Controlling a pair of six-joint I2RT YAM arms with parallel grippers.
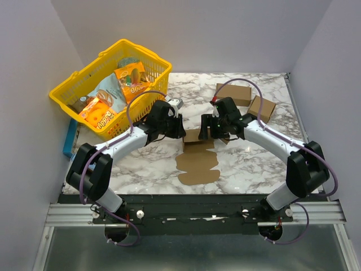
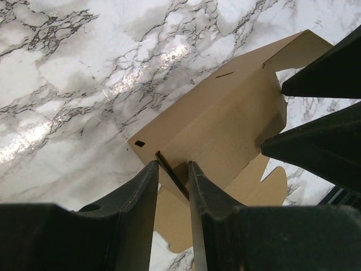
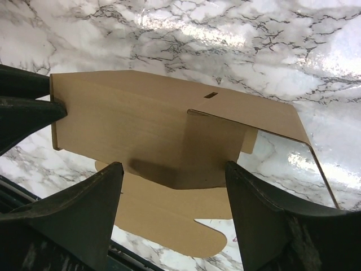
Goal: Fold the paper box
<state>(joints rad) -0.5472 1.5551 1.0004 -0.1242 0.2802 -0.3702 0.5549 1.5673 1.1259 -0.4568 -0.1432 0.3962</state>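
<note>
Top external shows me a yellow basket (image 1: 73, 84) of snack packets (image 1: 107, 96) far left of the box (image 1: 197, 161), in the table's back corner. My left gripper (image 2: 172, 186) pinches a box flap; my right gripper (image 3: 175, 186) spreads wide around it.

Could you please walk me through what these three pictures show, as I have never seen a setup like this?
Two robot arms are mounted on a metal frame in front of a marble table. One picture looks down from above; the other two come from cameras on each wrist. Between the arms lies the paper box, a partly folded cardboard sheet. The left gripper pinches one upright flap of it. The right gripper stands open around another flap, not gripping. Also there: a yellow basket of snack packets and two finished cardboard boxes.
</note>
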